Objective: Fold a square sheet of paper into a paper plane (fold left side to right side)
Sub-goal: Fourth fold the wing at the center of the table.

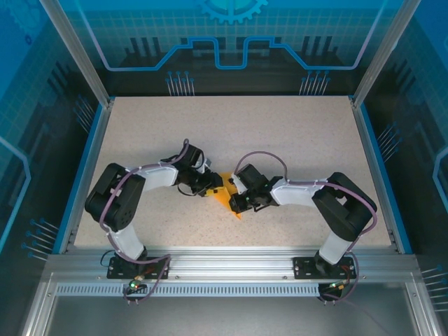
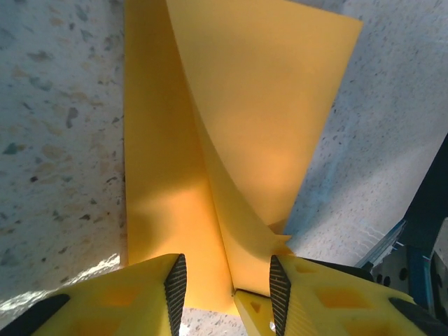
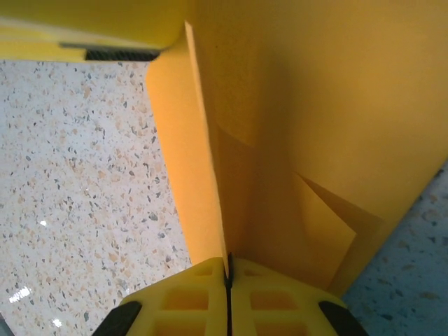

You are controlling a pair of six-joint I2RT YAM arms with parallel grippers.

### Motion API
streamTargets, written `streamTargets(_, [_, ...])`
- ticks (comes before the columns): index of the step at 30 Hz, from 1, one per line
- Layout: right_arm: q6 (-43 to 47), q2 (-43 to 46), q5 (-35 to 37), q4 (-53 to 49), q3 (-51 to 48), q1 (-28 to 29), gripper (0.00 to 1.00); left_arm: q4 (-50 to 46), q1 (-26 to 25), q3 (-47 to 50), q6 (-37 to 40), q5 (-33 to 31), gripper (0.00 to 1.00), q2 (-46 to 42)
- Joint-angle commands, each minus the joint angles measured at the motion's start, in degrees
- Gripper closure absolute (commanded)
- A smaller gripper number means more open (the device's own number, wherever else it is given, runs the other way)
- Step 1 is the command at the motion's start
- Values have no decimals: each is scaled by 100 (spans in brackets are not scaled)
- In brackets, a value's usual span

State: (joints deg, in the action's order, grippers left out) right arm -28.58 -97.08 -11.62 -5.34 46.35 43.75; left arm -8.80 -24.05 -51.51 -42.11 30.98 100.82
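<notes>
Yellow plastic sat lowest in the right wrist view. There the right gripper (image 3: 227, 274) had its jaws pressed together, and a raised edge of the paper (image 3: 315, 105) ran straight into the seam between them, so it was clamped on the sheet. Above that the orange spread across the right of the frame, with a small turned-over corner at lower right. The speckled table (image 3: 70, 175) lay to the left.

In the left wrist view the left gripper (image 2: 227, 283) had its jaws apart. Its black pads (image 2: 175, 280) stood either side of an upright flap (image 2: 259, 105) that rose between them, and neither pad visibly pressed it. Farther up, the flap curled toward the upper right of the frame, while a flat strip lay on the table at left.

From above, the paper was a small orange patch at the middle of the frame. It lay on the table between the two grippers, well short of the far edge.

The sheet looked thin and very light. It was limp enough to curl under its own weight yet likely to keep a crease, and it would probably slide on the smooth top and crumple or tear under a hard pinch. The best hold seemed to be the flap's free edge, away from the crease, taken lightly while the right jaws anchored the rest.
</notes>
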Motion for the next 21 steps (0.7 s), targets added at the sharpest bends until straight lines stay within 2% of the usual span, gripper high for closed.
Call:
streamTargets(1, [-129, 118, -242, 192, -123, -109, 93, 45, -82, -227, -61, 153, 60, 164])
streamTargets(13, [-192, 17, -392, 305, -161, -165, 92, -85, -186, -412, -54, 7, 55, 464])
streamTargets(21, [-202, -39, -473, 354, -129, -184, 88, -305, -187, -440, 23, -204, 54, 614])
